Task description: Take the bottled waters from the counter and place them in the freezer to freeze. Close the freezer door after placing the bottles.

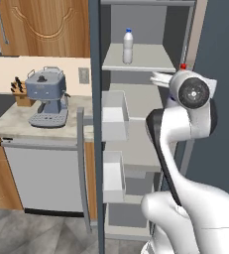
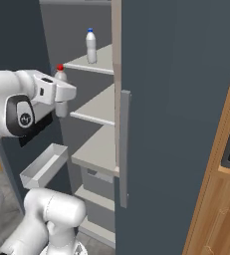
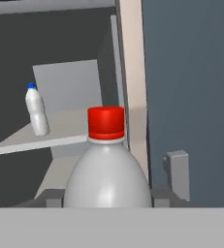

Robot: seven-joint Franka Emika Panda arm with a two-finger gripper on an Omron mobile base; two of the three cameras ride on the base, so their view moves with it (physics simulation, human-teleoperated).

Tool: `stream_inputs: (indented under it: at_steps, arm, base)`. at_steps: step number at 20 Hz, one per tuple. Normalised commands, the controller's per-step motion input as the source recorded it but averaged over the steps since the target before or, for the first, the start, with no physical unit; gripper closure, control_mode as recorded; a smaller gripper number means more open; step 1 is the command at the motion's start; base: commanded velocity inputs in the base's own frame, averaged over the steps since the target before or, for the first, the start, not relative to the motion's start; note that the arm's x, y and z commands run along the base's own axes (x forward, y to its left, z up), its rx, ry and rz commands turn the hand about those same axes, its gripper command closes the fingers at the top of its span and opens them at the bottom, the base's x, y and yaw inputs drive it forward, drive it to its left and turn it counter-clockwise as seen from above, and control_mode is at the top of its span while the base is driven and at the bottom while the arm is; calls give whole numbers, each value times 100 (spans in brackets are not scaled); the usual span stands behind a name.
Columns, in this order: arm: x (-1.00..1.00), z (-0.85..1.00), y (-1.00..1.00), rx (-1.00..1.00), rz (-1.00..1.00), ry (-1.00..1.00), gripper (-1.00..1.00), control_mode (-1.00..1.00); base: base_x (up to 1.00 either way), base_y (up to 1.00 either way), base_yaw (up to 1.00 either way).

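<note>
Slate-grey and tall, the freezer (image 1: pixel 136 99) stands with its dark grey door (image 1: pixel 95 149) swung wide beside the beige marbled stone counter (image 1: pixel 17 119). A blue-capped white plastic bottle (image 1: pixel 128 46) stands upright on an upper pale shelf, while the white arm's two-finger gripper (image 2: pixel 61 102), closed tight, holds the red-capped bottle (image 2: pixel 60 92) just inside the compartment.
</note>
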Motion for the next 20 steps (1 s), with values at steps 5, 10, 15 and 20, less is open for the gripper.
stream_inputs:
  at_steps: [5, 10, 15, 20]
  arm:
    - [43, 56, 0, -2, 0, 2, 100, -100]
    - [68, 21, 0, -4, 0, -1, 100, -100]
    - [64, 0, -4, -4, 0, -11, 100, -100]
    - [35, 5, -12, -7, 0, -9, 100, -100]
  base:
    - [0, 0, 0]
    - [0, 0, 0]
    - [0, 0, 0]
    - [0, 0, 0]
